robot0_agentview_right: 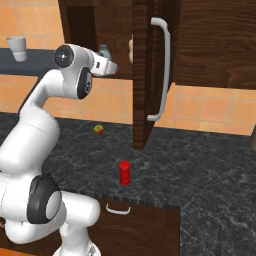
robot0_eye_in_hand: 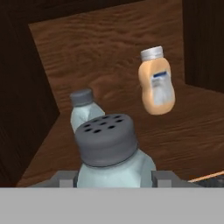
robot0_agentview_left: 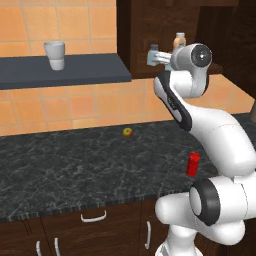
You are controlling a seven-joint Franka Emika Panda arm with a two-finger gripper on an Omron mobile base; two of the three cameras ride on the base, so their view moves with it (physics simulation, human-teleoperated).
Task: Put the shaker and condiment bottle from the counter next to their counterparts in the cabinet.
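Note:
My gripper (robot0_eye_in_hand: pixel 114 178) is shut on the shaker (robot0_eye_in_hand: pixel 107 151), a pale blue-grey one with a dark grey perforated cap, and holds it inside the dark wood cabinet (robot0_eye_in_hand: pixel 131 48). Just behind it stands its matching counterpart shaker (robot0_eye_in_hand: pixel 84 109), and the tan-orange bottle (robot0_eye_in_hand: pixel 156 83) with a white cap is further back to the right. In the left base view the gripper (robot0_agentview_left: pixel 151 60) reaches into the cabinet (robot0_agentview_left: pixel 142 30) near the tan-orange bottle (robot0_agentview_left: pixel 179 39). The red condiment bottle (robot0_agentview_left: pixel 193 164) (robot0_agentview_right: pixel 124 172) stands upright on the black counter (robot0_agentview_left: pixel 75 165) near its front edge.
The cabinet door (robot0_agentview_right: pixel 150 75) hangs open above the counter, its silver handle (robot0_agentview_right: pixel 162 70) facing me. A white cup (robot0_agentview_left: pixel 55 55) sits on the grey-blue wall shelf (robot0_agentview_left: pixel 75 72) to the left. A small yellow-red fruit (robot0_agentview_left: pixel 127 132) lies at the counter's back.

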